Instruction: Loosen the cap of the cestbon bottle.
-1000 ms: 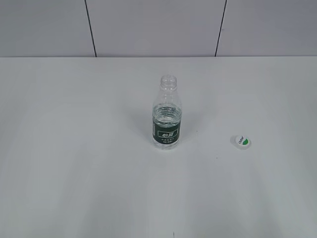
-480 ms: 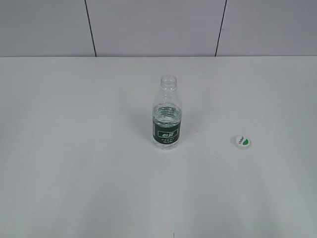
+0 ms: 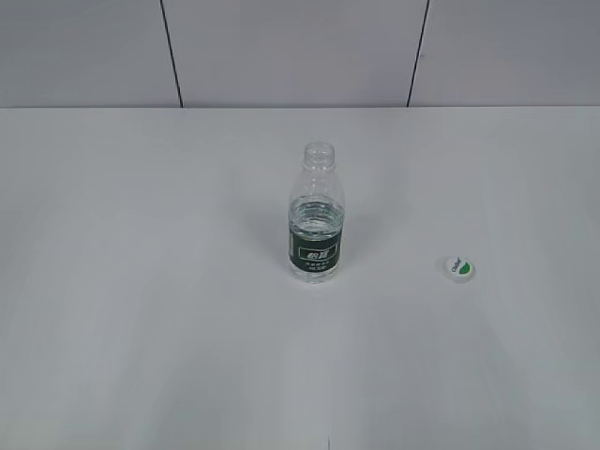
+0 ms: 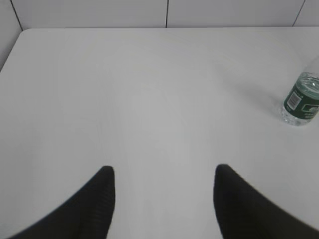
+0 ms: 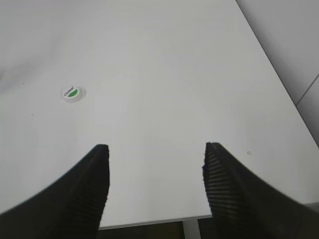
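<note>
**Cap off and lying on the desk, both claws parked**

Exterior view: I see the cestbon bottle [image 3: 315, 214] standing upright mid-desk [image 3: 141, 281], neck bare, water sitting around label height. The cap [image 3: 457, 268] lies flat well apart to its right, green patch up. No arm in shot. Compared with the two earlier exterior shots, nothing has shifted: bottle and cap sit in the same spots. I read that as settled; the loosening looks done and overshot, since the cap is fully off.

Left wrist view: left claw [image 4: 163, 186] spread wide over bare desk, holding nothing. Bottle [image 4: 302, 102] shows at the far right edge, well away from the fingertips [image 4: 102, 189].

Right wrist view: right claw [image 5: 154, 172] also spread wide and empty, near the desk's front edge. Cap [image 5: 72, 93] sits ahead and to the left, well apart from the fingers. Bottle not in this shot.

My call: no step left unless the cap must go back on.
</note>
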You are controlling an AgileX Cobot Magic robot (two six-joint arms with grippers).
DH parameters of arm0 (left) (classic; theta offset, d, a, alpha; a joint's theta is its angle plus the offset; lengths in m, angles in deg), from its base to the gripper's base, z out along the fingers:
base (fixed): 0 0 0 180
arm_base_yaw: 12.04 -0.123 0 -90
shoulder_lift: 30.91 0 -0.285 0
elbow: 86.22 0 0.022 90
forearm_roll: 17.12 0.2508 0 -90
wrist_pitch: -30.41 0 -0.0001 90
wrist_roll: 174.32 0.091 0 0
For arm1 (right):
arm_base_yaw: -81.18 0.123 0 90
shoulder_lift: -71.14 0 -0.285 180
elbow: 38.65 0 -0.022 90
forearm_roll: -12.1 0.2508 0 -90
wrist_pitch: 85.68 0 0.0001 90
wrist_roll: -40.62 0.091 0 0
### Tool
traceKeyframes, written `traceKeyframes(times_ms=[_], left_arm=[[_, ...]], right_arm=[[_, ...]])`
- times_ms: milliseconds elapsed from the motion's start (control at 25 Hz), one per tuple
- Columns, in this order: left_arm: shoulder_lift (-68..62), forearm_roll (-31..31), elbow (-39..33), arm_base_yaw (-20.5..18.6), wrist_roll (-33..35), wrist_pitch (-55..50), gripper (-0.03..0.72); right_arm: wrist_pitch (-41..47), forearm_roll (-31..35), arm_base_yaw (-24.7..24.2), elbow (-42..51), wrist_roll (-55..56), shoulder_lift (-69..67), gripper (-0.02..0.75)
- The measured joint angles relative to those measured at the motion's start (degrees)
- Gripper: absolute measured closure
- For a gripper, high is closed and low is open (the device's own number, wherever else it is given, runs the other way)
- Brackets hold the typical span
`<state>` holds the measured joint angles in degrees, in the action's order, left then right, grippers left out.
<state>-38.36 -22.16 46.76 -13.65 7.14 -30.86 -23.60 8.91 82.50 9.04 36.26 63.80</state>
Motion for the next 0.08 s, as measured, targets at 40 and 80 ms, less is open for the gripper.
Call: traceKeyframes(times_ms=[40,80], left_arm=[[0.00,0.00,0.00,0.00,0.00,0.00,0.288],[0.00,0.00,0.00,0.00,0.00,0.00,0.288]], right_arm=[[0.00,0.00,0.00,0.00,0.00,0.00,0.279],[0.00,0.00,0.00,0.00,0.00,0.00,0.279]])
